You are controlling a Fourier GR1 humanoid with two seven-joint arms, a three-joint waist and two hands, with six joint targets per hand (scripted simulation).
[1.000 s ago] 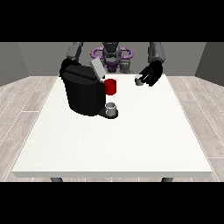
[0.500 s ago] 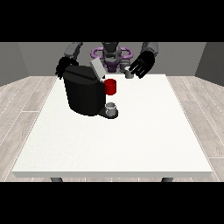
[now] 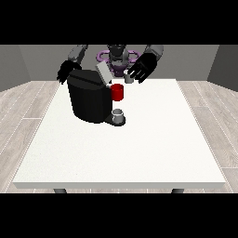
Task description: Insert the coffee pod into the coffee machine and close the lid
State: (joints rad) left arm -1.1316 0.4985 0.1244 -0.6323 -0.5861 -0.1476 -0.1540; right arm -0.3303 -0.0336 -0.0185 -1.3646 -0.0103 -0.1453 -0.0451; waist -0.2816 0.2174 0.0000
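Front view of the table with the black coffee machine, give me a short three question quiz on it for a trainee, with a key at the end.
1. True or false: the grey lid of the black box-shaped coffee machine is closed flat.
2. Which hand is nearer the small grey coffee pod: A, the black hand at the view's right, or B, the black hand at the view's left?
3. Fill in: the small grey cup stands on the machine's base, below the ____ part at the machine's front.

Key
1. False: the lid stands tilted up.
2. A: that hand is right beside the pod, over the far edge of the white table.
3. Red.
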